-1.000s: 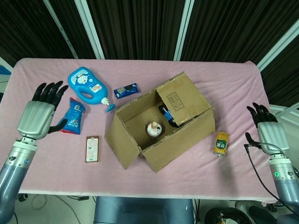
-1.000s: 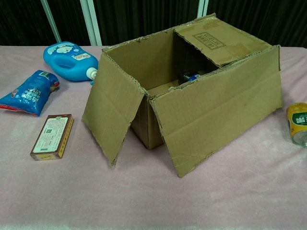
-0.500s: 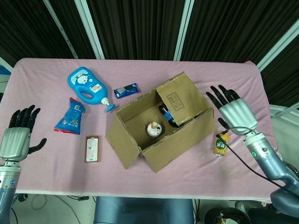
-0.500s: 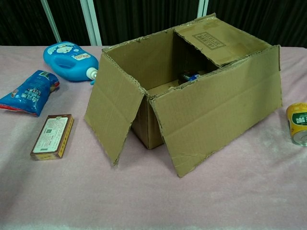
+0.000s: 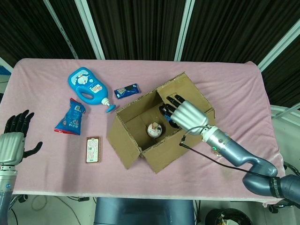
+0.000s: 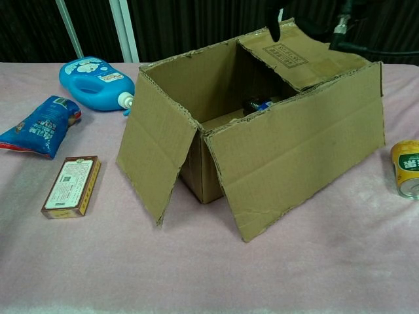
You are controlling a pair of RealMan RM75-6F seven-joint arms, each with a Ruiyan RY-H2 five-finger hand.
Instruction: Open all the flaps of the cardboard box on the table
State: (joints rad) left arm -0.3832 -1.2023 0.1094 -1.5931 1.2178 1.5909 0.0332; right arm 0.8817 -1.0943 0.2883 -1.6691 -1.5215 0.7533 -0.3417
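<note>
**Right hand over the box flap**

From the head view we see our right hand (image 5: 186, 114) spread flat above the box (image 5: 161, 123), fingers apart and holding nothing, over the one flap (image 5: 180, 99) that is folded inward. Our left hand (image 5: 14, 140) hovers at the bench's (image 5: 234, 84) left edge, fingers apart and empty. The chest view shows neither hand whole, only a dark fingertip and cable at the top edge; whether the hand touches the flap we cannot tell.

The chest view alone shows a can (image 6: 407, 168) right of the box; in the head view our arm hides it. Only the head view shows a cup (image 5: 154, 130) inside the box and a small dark packet (image 5: 126, 90) behind it.

We count one box mid-bench, one blue bottle (image 5: 87, 88), one blue pouch (image 5: 71, 117), one flat carton (image 5: 93, 149), one dark bottle (image 6: 258, 103) inside the box.
</note>
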